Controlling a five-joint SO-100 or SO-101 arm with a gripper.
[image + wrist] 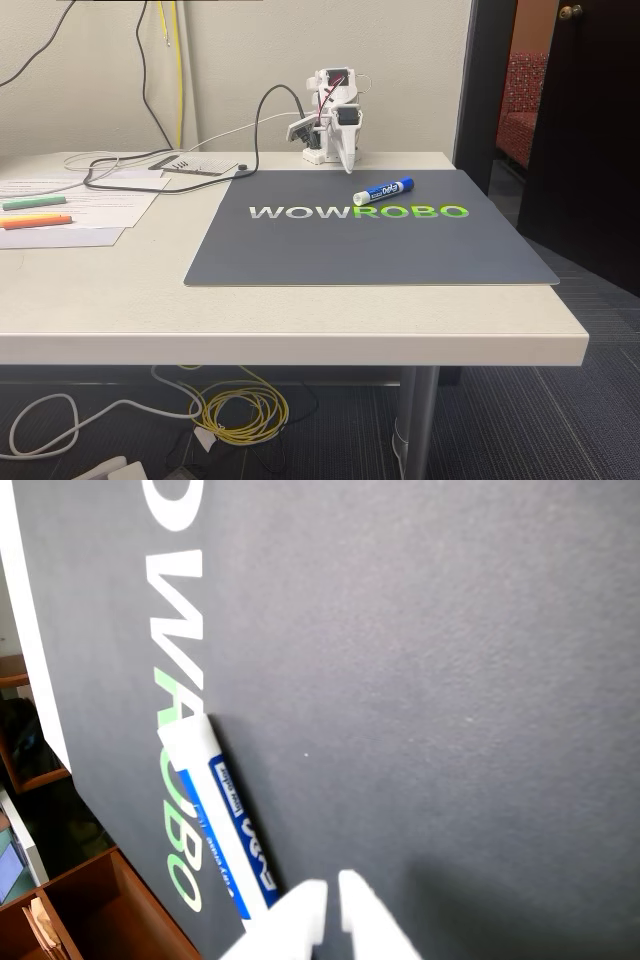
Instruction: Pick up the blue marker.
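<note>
beside the blue marker (383,191) on the mat (330,250), papers (90,205) lie apart.

Fixed view: stands off the table's (300,320) front edge, slightly raised, facing the arm (332,115) at the far wall. Wrist view: close above the grey mat (450,680), apparently turned sideways. Both share the mat's lettering.
</note>
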